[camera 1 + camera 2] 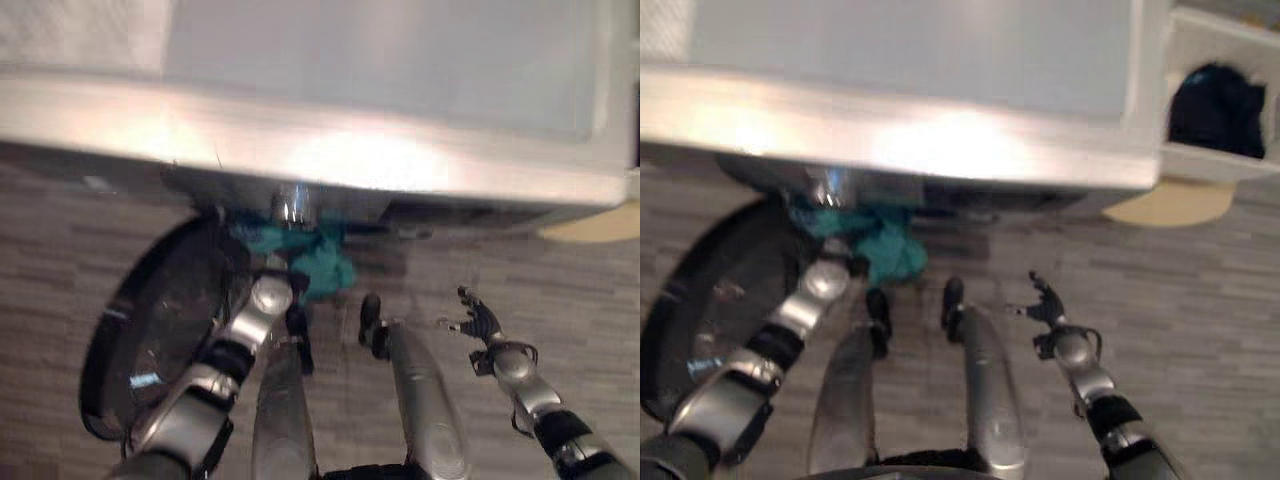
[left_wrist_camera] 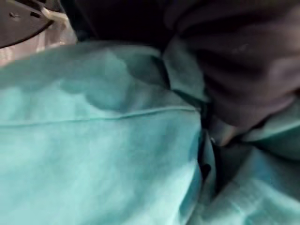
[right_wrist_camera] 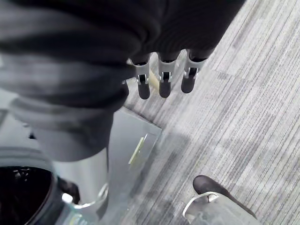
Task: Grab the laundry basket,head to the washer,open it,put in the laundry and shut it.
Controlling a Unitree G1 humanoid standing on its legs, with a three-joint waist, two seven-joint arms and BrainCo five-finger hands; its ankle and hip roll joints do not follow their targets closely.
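I've got the washer [image 1: 400, 70] door [image 1: 150, 330] swung wide so the teal laundry [image 1: 320, 262] can go in; my left hand [image 1: 268, 296] is buried in it at the drum mouth, grip unreadable, while my right hand [image 1: 480, 322] hangs relaxed, holding nothing

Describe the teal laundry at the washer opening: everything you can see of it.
The teal laundry is a soft, crumpled cloth with a stitched seam, bunched at the washer mouth just below its front edge; part of it hangs down outside over the grey floor. The open round door lies beside it. The left hand reaches into it, its dark ribbed cover pressed against the folds; its fingers are hidden. The right hand hangs apart, fingers relaxed, touching nothing.
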